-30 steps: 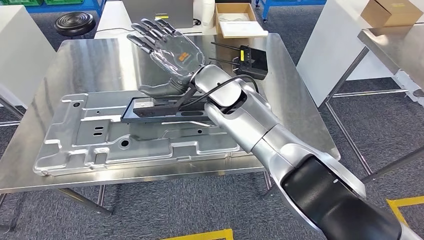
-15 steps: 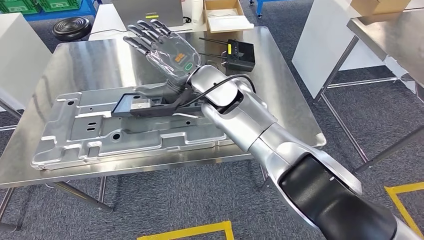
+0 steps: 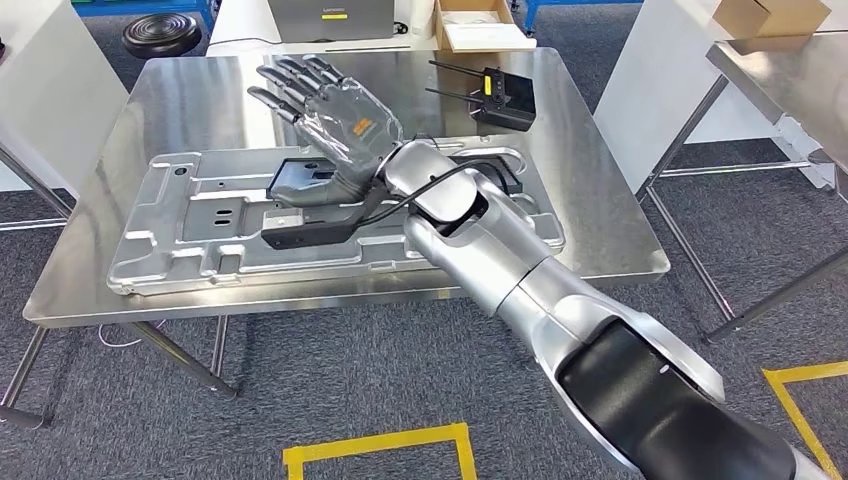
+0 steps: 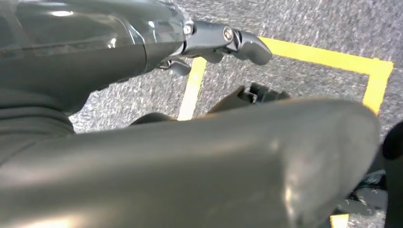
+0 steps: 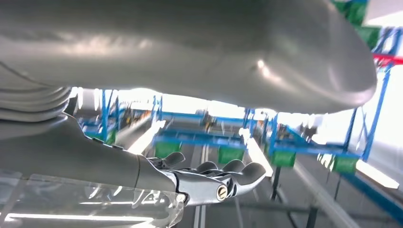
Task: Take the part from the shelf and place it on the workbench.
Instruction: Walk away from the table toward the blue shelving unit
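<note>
Release pending: right hand [image 3: 335, 110], fingers spread flat and holding nothing, is hovering above the large stamped silver metal panel [image 3: 200, 225] lying on the steel workbench [image 3: 600, 200], so withdrawing toward six o'clock without snagging looks wisest; left hand [image 4: 223, 40] unreadable.

No words or numbers can be read in these pictures. The clear-shelled right hand [image 3: 330, 110] carries a small orange label [image 3: 362, 127] on its back, but its printing is too small to make out. Beyond that hand, toward the far edge of the steel workbench [image 3: 600, 215], the grey box [image 3: 320, 12] bears a short line of lettering too blurred to read, and the black remote with antennas [image 3: 500, 98] to the right of the hand shows a small yellow mark with no legible writing.
</note>
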Controlling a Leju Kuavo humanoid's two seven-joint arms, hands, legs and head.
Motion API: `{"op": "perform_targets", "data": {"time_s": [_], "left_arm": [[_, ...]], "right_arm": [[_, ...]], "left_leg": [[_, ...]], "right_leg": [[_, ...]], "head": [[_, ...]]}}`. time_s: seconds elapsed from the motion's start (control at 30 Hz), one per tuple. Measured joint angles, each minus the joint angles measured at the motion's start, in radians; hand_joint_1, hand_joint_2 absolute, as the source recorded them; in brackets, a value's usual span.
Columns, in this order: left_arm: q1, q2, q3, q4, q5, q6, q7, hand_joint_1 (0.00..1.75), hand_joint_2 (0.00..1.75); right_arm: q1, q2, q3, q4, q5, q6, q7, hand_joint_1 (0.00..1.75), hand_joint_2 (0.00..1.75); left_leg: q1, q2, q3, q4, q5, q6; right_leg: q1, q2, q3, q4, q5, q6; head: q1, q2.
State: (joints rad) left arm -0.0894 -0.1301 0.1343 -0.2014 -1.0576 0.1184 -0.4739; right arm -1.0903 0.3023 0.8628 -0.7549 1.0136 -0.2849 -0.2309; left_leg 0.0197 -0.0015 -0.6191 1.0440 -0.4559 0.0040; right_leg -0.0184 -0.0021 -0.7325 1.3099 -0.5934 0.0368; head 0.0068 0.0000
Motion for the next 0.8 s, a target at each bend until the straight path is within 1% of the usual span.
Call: {"op": "perform_targets", "data": {"time_s": [0.03, 0.07, 0.1, 0.13, 0.17, 0.2, 0.23, 0.27, 0.3, 0.33, 0.37, 0.4, 0.43, 0.47, 0.5, 0.53, 0.57, 0.6, 0.63, 0.67, 0.7, 0.73, 0.77, 0.8], "left_arm": [[0.000, 0.000, 0.000, 0.000, -0.001, -0.001, 0.001, 0.00, 0.00], [0.000, 0.000, 0.000, 0.000, -0.001, -0.002, 0.001, 0.00, 0.00], [0.000, 0.000, 0.000, 0.000, -0.001, -0.002, 0.000, 0.00, 0.00], [-0.001, -0.001, 0.000, 0.000, -0.001, -0.002, 0.000, 0.00, 0.00], [-0.001, -0.001, 0.000, 0.000, -0.001, -0.002, 0.000, 0.00, 0.00], [-0.001, -0.002, 0.000, 0.000, -0.001, -0.002, -0.001, 0.00, 0.00], [-0.002, -0.002, 0.000, 0.000, 0.000, -0.003, -0.002, 0.00, 0.00], [-0.001, -0.003, -0.001, 0.000, 0.000, -0.004, -0.002, 0.00, 0.00], [-0.001, -0.003, -0.001, 0.000, 0.001, -0.005, -0.003, 0.00, 0.00], [-0.001, -0.004, -0.001, 0.000, 0.002, -0.006, -0.002, 0.00, 0.00], [-0.001, -0.004, -0.001, 0.000, 0.003, -0.006, -0.001, 0.00, 0.00], [-0.001, -0.004, -0.001, 0.000, 0.003, -0.005, 0.000, 0.00, 0.00], [-0.001, -0.004, -0.001, 0.000, 0.004, -0.003, 0.002, 0.00, 0.00], [0.000, -0.004, -0.001, 0.000, 0.004, -0.001, 0.003, 0.00, 0.00], [0.000, -0.004, -0.001, 0.000, 0.004, 0.001, 0.004, 0.00, 0.00], [0.000, -0.004, -0.001, 0.000, 0.004, 0.003, 0.004, 0.00, 0.00], [0.000, -0.004, -0.001, 0.000, 0.005, 0.005, 0.004, 0.00, 0.00], [0.000, -0.004, -0.001, 0.000, 0.006, 0.007, 0.003, 0.00, 0.00], [-0.001, -0.004, -0.001, 0.000, 0.007, 0.009, 0.003, 0.00, 0.00], [-0.002, -0.005, -0.001, 0.000, 0.008, 0.011, 0.002, 0.00, 0.00], [-0.002, -0.005, -0.001, 0.000, 0.009, 0.013, 0.002, 0.00, 0.00], [-0.001, -0.006, -0.001, 0.000, 0.010, 0.014, 0.001, 0.00, 0.00], [0.000, -0.006, -0.001, 0.000, 0.012, 0.016, 0.001, 0.00, 0.00], [0.001, -0.007, -0.001, 0.000, 0.013, 0.017, 0.001, 0.00, 0.00]], "right_arm": [[0.014, 0.007, 0.003, 0.000, -0.005, 0.002, -0.002, 0.00, 0.00], [0.026, 0.015, 0.008, -0.001, -0.012, 0.005, -0.003, 0.00, 0.00], [0.035, 0.022, 0.013, -0.004, -0.021, 0.006, -0.004, 0.00, 0.00], [0.042, 0.029, 0.019, -0.008, -0.033, 0.008, -0.004, 0.00, 0.00], [0.047, 0.036, 0.024, -0.013, -0.049, 0.009, -0.004, 0.00, 0.00], [0.054, 0.041, 0.030, -0.019, -0.068, 0.010, -0.005, 0.00, 0.00], [0.065, 0.046, 0.037, -0.025, -0.091, 0.012, -0.007, 0.00, 0.00], [0.078, 0.049, 0.044, -0.031, -0.118, 0.013, -0.008, 0.00, 0.00], [0.092, 0.052, 0.053, -0.035, -0.146, 0.013, -0.010, 0.00, 0.00], [0.105, 0.055, 0.062, -0.039, -0.172, 0.013, -0.011, 0.00, 0.00], [0.116, 0.058, 0.072, -0.041, -0.200, 0.013, -0.012, 0.00, 0.00], [0.126, 0.061, 0.082, -0.043, -0.230, 0.012, -0.012, 0.00, 0.00], [0.138, 0.063, 0.092, -0.045, -0.260, 0.010, -0.014, 0.00, 0.00], [0.150, 0.064, 0.103, -0.045, -0.292, 0.009, -0.017, 0.00, 0.00], [0.162, 0.065, 0.114, -0.046, -0.319, 0.008, -0.019, 0.00, 0.00], [0.174, 0.065, 0.125, -0.046, -0.343, 0.006, -0.023, 0.00, 0.00], [0.186, 0.065, 0.135, -0.046, -0.367, 0.006, -0.026, 0.00, 0.00], [0.196, 0.066, 0.144, -0.047, -0.391, 0.005, -0.030, 0.00, 0.00], [0.205, 0.067, 0.151, -0.048, -0.416, 0.004, -0.035, 0.00, 0.00], [0.214, 0.068, 0.158, -0.049, -0.444, 0.004, -0.041, 0.00, 0.00], [0.223, 0.069, 0.166, -0.049, -0.473, 0.004, -0.048, 0.00, 0.00], [0.234, 0.069, 0.174, -0.049, -0.501, 0.005, -0.056, 0.00, 0.00], [0.247, 0.069, 0.182, -0.048, -0.533, 0.008, -0.064, 0.00, 0.00], [0.262, 0.069, 0.190, -0.045, -0.566, 0.010, -0.072, 0.00, 0.00]], "left_leg": [[-0.001, 0.000, -0.009, 0.000, 0.007, 0.000], [-0.003, 0.000, -0.017, 0.001, 0.014, -0.002], [-0.003, 0.000, -0.023, 0.001, 0.020, -0.004], [-0.005, 0.000, -0.029, 0.001, 0.026, -0.008], [-0.005, 0.000, -0.032, 0.000, 0.033, -0.013], [-0.004, 0.000, -0.034, -0.002, 0.039, -0.019], [-0.004, 0.001, -0.035, -0.005, 0.047, -0.027], [-0.003, 0.001, -0.036, -0.009, 0.054, -0.033], [-0.002, 0.001, -0.038, -0.007, 0.051, -0.038], [-0.002, 0.000, -0.045, 0.006, 0.034, -0.042], [-0.002, 0.000, -0.056, 0.040, 0.000, -0.044], [-0.001, -0.001, -0.072, 0.093, -0.046, -0.045], [-0.001, -0.001, -0.089, 0.159, -0.091, -0.046], [-0.001, -0.001, -0.102, 0.222, -0.122, -0.048], [0.000, -0.001, -0.102, 0.260, -0.131, -0.049], [0.000, 0.000, -0.088, 0.265, -0.120, -0.050], [0.001, 0.000, -0.056, 0.232, -0.096, -0.051], [0.002, 0.000, -0.009, 0.169, -0.072, -0.051], [0.003, -0.001, 0.039, 0.097, -0.063, -0.052], [0.002, -0.003, 0.074, 0.041, -0.062, -0.051], [0.001, -0.004, 0.095, 0.004, -0.068, -0.049], [-0.001, -0.007, 0.099, -0.008, -0.074, -0.044], [-0.002, -0.008, 0.093, -0.007, -0.071, -0.036], [-0.002, -0.007, 0.087, -0.008, -0.065, -0.028]], "right_leg": [[0.001, 0.000, 0.020, -0.008, 0.013, -0.001], [0.002, 0.000, 0.059, -0.053, 0.037, -0.004], [0.004, 0.000, 0.109, -0.122, 0.059, -0.009], [0.008, 0.000, 0.157, -0.196, 0.071, -0.015], [0.013, 0.001, 0.191, -0.251, 0.075, -0.020], [0.017, 0.001, 0.209, -0.283, 0.073, -0.024], [0.021, 0.001, 0.212, -0.295, 0.072, -0.027], [0.020, 0.001, 0.208, -0.298, 0.078, -0.030], [0.019, 0.000, 0.204, -0.302, 0.086, -0.034], [0.016, -0.001, 0.197, -0.305, 0.095, -0.040], [0.012, -0.002, 0.189, -0.308, 0.105, -0.046], [0.011, -0.002, 0.181, -0.308, 0.114, -0.051], [0.012, -0.003, 0.170, -0.307, 0.122, -0.055], [0.012, -0.003, 0.159, -0.306, 0.130, -0.056], [0.013, -0.003, 0.148, -0.305, 0.139, -0.057], [0.013, -0.003, 0.136, -0.303, 0.146, -0.055], [0.012, -0.003, 0.125, -0.300, 0.153, -0.053], [0.011, -0.002, 0.115, -0.295, 0.158, -0.050], [0.012, -0.002, 0.106, -0.290, 0.162, -0.045], [0.014, -0.002, 0.099, -0.285, 0.166, -0.040], [0.015, -0.002, 0.094, -0.280, 0.171, -0.035], [0.017, -0.002, 0.091, -0.279, 0.176, -0.030], [0.016, -0.002, 0.089, -0.279, 0.182, -0.024], [0.014, -0.002, 0.086, -0.278, 0.182, -0.020]], "head": [[0.004, 0.000], [0.009, 0.000], [0.013, 0.000], [0.016, 0.000], [0.018, 0.000], [0.018, 0.000], [0.017, 0.000], [0.016, 0.000], [0.016, 0.000], [0.013, 0.000], [0.006, 0.000], [-0.002, 0.000], [-0.012, 0.000], [-0.019, 0.000], [-0.024, 0.000], [-0.028, 0.000], [-0.032, 0.000], [-0.035, 0.000], [-0.039, 0.000], [-0.041, 0.000], [-0.042, 0.000], [-0.041, 0.000], [-0.040, 0.000], [-0.040, 0.000]]}}
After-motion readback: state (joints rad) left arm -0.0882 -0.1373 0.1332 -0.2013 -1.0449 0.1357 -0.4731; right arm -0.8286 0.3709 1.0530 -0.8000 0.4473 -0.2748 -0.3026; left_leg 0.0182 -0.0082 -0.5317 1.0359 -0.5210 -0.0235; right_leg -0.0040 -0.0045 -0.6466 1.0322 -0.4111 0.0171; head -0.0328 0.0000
